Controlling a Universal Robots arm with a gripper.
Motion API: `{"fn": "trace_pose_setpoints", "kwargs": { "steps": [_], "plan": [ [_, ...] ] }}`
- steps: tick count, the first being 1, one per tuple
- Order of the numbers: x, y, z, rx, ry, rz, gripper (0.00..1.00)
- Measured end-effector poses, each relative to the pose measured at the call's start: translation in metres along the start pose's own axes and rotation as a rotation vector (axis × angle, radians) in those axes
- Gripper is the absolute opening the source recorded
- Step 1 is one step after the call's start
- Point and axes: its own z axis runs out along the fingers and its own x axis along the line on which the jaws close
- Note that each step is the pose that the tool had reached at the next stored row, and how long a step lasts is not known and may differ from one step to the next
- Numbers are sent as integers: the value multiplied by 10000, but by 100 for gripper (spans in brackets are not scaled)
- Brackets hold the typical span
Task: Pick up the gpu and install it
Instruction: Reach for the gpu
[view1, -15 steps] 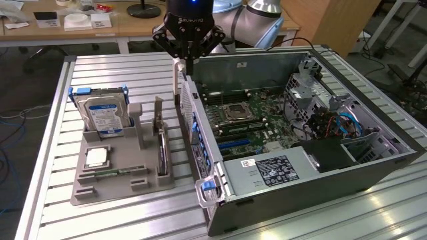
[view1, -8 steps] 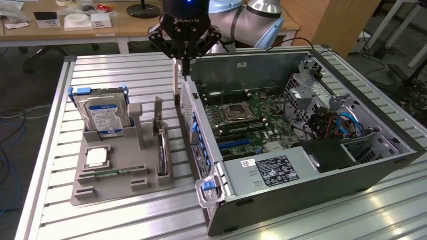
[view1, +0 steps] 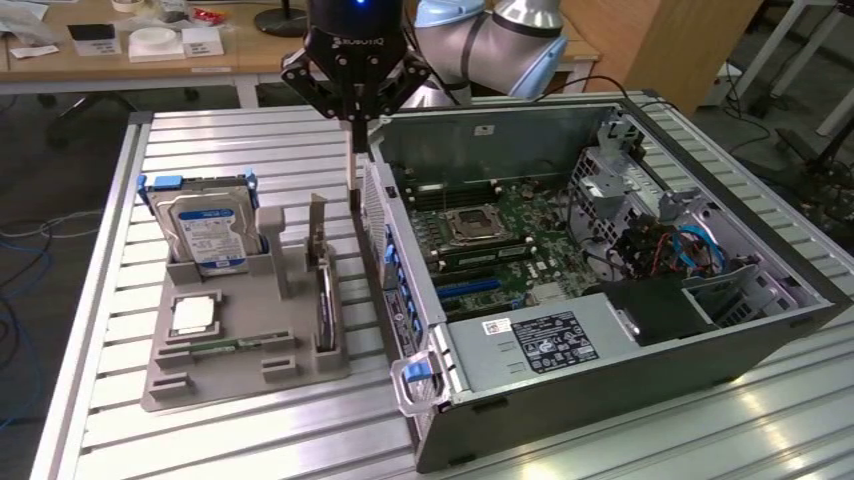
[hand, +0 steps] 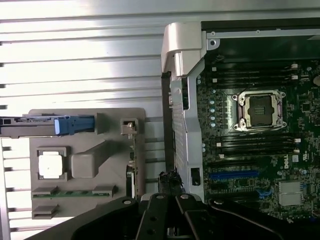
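Pincer (view1: 356, 118) together, holding nothing, above gap between grey tray (view1: 200, 378) and open PC case (view1: 627, 365)
We see gpu (view1: 326, 300) upright on edge in the tray slot nearest the case, apart from the pincer

Gripper pointing straight down, jaws closed.

The black gripper (view1: 355, 125) hangs vertically at the top middle of the exterior view. Its two outer links spread wide at the body and slant inward to a narrow point, so the jaws stand pressed together. A slim black tip runs straight down from where they meet. Behind it, toward the exterior view's right, the arm (view1: 497, 40) shows as rounded silver and light-blue joints, bent over so that the wrist carries the gripper downward. In the wrist view the black linkages (hand: 150, 220) fan out evenly to both sides.
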Motion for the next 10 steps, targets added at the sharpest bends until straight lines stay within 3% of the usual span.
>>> {"fn": "trace_pose_setpoints", "kwargs": {
  "steps": [10],
  "plan": [
    [165, -12, -3, 0, 0, 0, 11]
  ]
}}
